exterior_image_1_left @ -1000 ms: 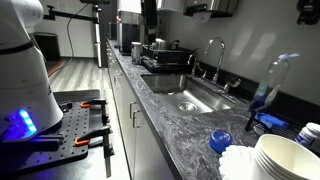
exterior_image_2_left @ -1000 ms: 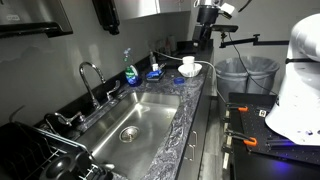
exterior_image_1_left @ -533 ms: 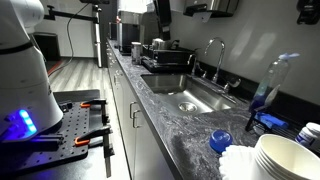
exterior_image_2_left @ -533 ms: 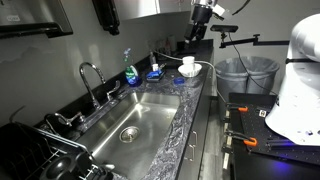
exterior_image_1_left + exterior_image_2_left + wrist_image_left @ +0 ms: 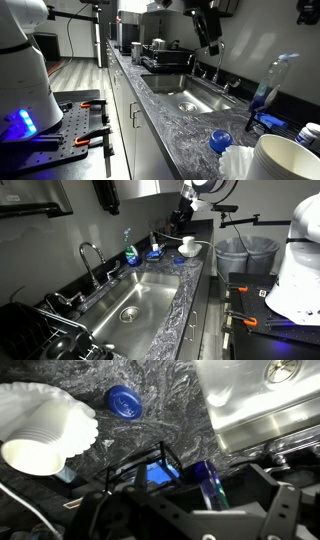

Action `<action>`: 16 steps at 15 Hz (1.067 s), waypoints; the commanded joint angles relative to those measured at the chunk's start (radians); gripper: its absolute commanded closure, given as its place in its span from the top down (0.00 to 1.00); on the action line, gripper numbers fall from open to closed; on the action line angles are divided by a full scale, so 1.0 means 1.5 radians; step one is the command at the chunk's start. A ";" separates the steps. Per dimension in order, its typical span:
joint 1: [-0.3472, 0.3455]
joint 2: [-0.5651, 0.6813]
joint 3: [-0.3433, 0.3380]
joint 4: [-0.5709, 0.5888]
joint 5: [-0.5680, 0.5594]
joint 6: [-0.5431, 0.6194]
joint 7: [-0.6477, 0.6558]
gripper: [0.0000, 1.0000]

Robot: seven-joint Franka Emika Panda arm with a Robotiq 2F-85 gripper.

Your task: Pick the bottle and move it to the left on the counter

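Note:
My gripper (image 5: 207, 38) hangs high above the dark marbled counter (image 5: 165, 122), beside the sink; it also shows in an exterior view (image 5: 179, 218). In the wrist view its dark fingers (image 5: 190, 520) stand wide apart with nothing between them. Below them stands the tall clear bottle with blue liquid (image 5: 208, 482), which shows in both exterior views (image 5: 271, 82) (image 5: 130, 250). A flat blue lid (image 5: 124, 401) lies on the counter. I cannot make out the small bluish bottle with certainty in any view.
The steel sink (image 5: 196, 98) with a faucet (image 5: 214, 55) is set into the counter. A stack of white bowls (image 5: 287, 160) stands near the blue lid (image 5: 219, 141). A blue object under a wire frame (image 5: 160, 473) sits by the tall bottle. A dish rack (image 5: 165, 55) stands at the far end.
The gripper has swung from above the counter's end toward the tall bottle and the wall, and has stayed about as high. On the counter, only the white stack has tilted a little.

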 commanded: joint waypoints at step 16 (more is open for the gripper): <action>-0.106 0.239 0.037 0.187 -0.183 0.083 0.361 1.00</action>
